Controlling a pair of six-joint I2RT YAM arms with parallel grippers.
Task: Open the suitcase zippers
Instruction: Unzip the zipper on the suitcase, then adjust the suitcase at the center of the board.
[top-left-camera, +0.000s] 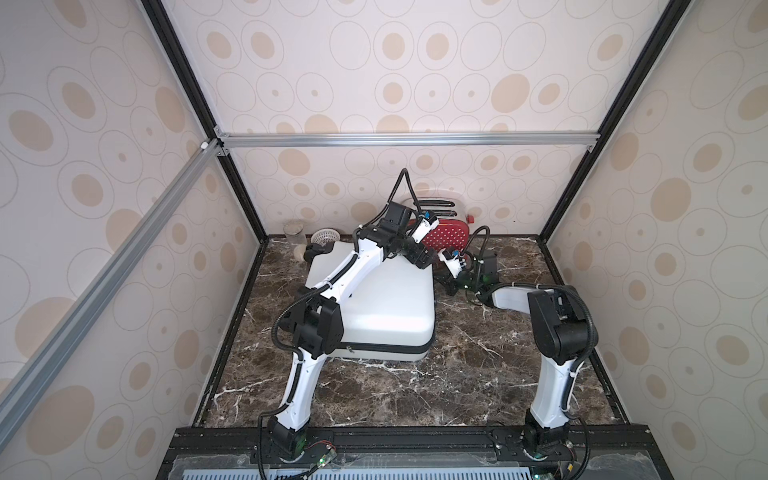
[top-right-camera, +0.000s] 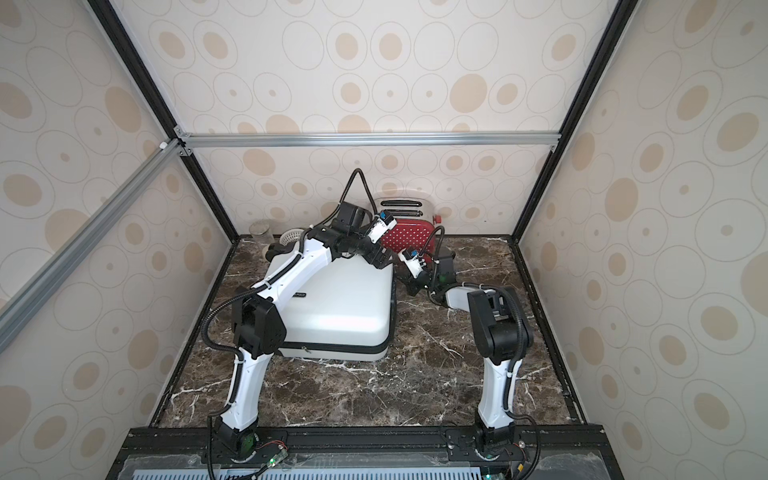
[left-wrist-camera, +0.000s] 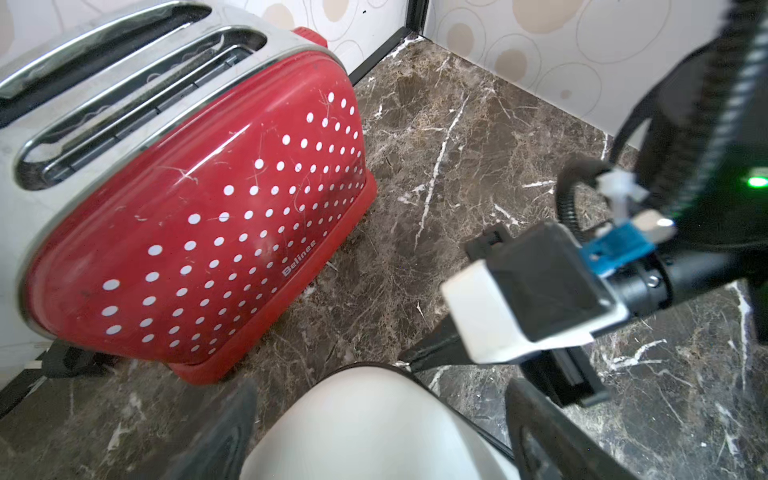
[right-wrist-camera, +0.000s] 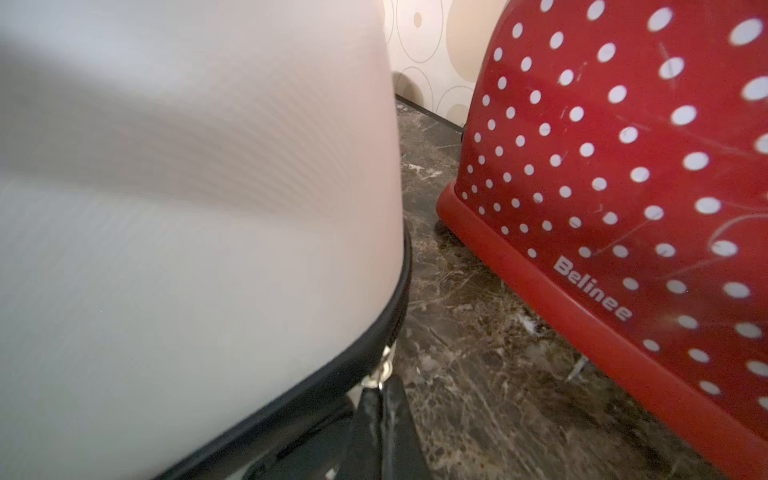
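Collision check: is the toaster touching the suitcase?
No: in the right wrist view a strip of bare marble tabletop separates the toaster from the suitcase.

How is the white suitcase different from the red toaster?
The suitcase is white; the toaster is red with white dots. The suitcase lies flat, while the toaster stands upright with two slots on top. The suitcase looks bigger than the toaster. The suitcase has a black zipper band; the toaster has a silver top. Both sit on the marble table.
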